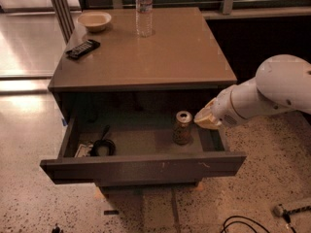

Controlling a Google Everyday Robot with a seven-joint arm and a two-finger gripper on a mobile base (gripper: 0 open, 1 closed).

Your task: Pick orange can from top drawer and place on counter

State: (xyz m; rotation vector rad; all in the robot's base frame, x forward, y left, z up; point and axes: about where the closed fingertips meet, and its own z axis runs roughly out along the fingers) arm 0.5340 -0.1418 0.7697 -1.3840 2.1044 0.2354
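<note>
The orange can (182, 127) stands upright in the right half of the open top drawer (146, 166), on its greyish-green floor. The gripper (206, 119) is at the end of the white arm coming in from the right. It hangs over the drawer's right wall, just right of the can's top and close to it. The glossy tan counter (170, 52) lies above and behind the drawer.
On the counter stand a clear water bottle (144, 11), a pale bowl (94, 20) and a black remote (83, 48). Black cable and small items (99, 146) lie in the drawer's left end. Cables (243, 223) lie on the speckled floor at the lower right.
</note>
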